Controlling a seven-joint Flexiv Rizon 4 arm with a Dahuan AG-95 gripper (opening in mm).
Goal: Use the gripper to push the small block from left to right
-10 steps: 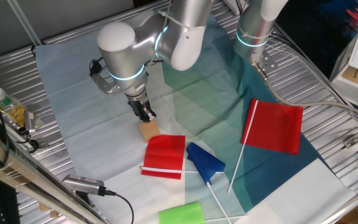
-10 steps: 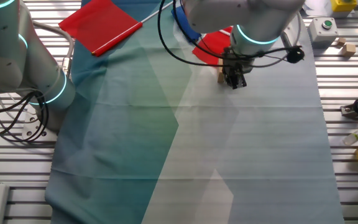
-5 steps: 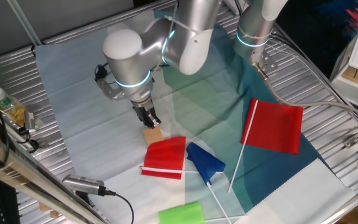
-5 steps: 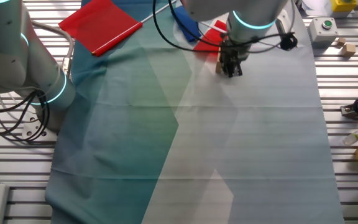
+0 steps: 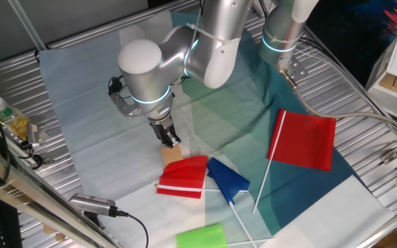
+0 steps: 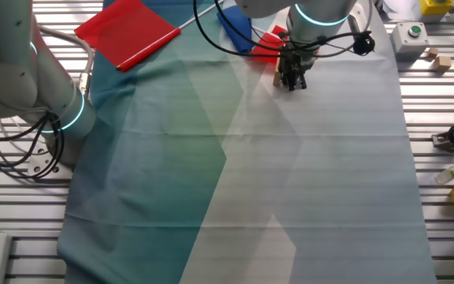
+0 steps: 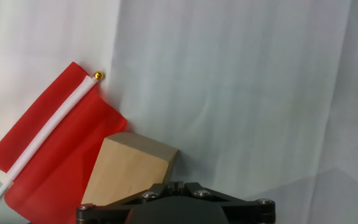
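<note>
While the gripper presses its tip against the small block, its fingers look pressed together, holding nothing. Lying on the pale cloth, the block touches the near red flag.

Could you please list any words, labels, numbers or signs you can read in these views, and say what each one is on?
None can be read.
The small block, the red flag beside it and the gripper show no lettering in any view.
The bottle at the table edge has a label too small and blurred to read.
The white box with a green button shows no legible marking.
</note>
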